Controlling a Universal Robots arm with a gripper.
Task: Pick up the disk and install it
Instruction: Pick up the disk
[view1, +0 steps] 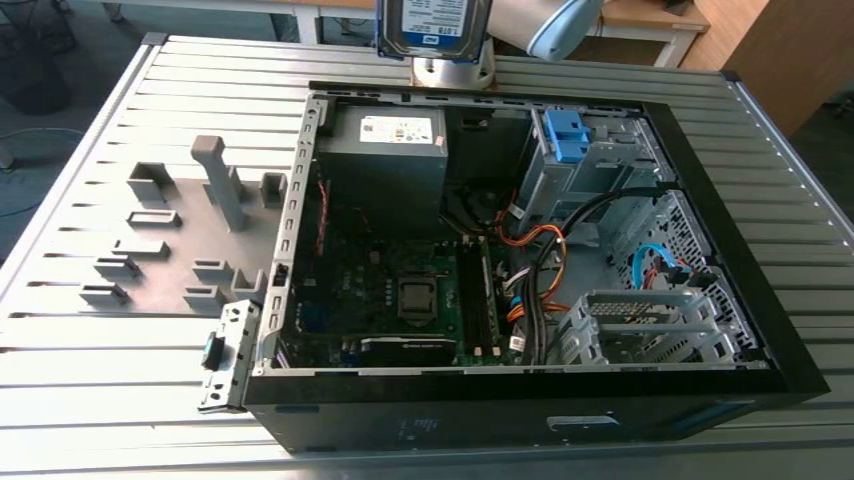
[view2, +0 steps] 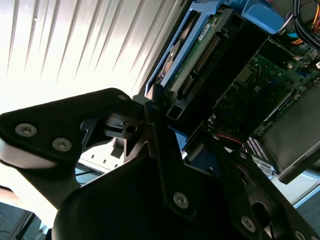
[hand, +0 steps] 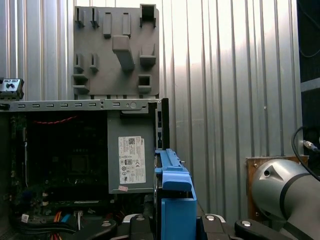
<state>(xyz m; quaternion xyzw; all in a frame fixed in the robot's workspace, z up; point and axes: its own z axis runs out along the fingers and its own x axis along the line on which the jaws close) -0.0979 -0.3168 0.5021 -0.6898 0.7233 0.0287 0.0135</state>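
Currently pincer (view2: 180, 117) sits clamped on the disk (view1: 433, 30) by its blue rails (hand: 175, 200), aloft near the open computer case (view1: 467, 425); white-and-blue label (view1: 430, 18) print illegible.

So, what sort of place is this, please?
Probably a robotics lab bench: an opened computer case lies on a ribbed metal table, a grey fixture plate beside it, and the gripper holds the disk.
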